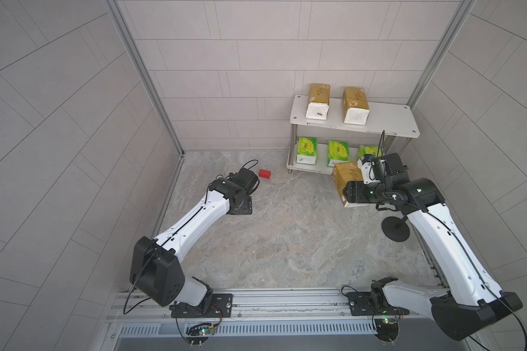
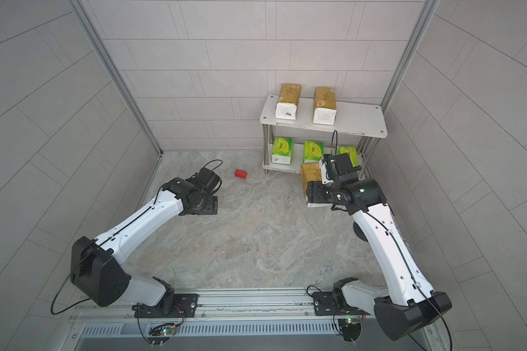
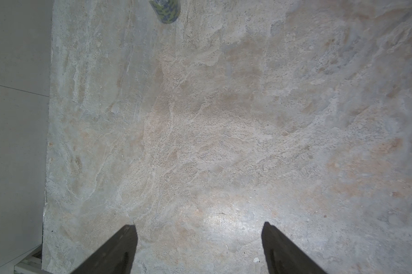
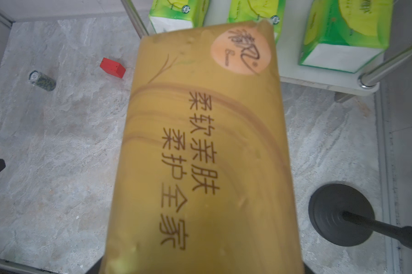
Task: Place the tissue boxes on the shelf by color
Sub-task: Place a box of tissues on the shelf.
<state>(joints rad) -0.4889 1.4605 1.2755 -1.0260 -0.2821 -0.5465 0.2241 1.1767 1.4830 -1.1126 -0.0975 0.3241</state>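
The shelf (image 1: 389, 120) stands in the far right corner of the tabletop (image 1: 286, 237). In both top views two gold packs (image 1: 318, 97) (image 1: 355, 101) lie side by side on its upper board, white ends to the front, and three green packs (image 1: 307, 149) (image 1: 338, 152) (image 1: 367, 151) sit in a row on the lower board, the rightmost partly behind the right arm. The right gripper (image 1: 350, 194) is clamped on a third gold pack (image 1: 345, 176), which sits just in front of the lower board's front edge and looks raised off the tabletop. A red block (image 1: 264, 173) lies near the far edge, between the shelf and the left arm (image 1: 195, 212), and a black round base (image 1: 395, 231) rests by the right edge. In the left wrist view the left gripper (image 3: 199, 226) has its two dark fingers (image 3: 126, 246) spread wide over bare tabletop, holding nothing, with a small camouflage-patterned cylinder (image 3: 167, 10) lying further out. In the right wrist view the third gold pack (image 4: 200, 154) fills the middle and covers the fingers. The green packs show beyond it, and the red block (image 4: 112, 67) and the cylinder (image 4: 42, 80) lie apart to one side.
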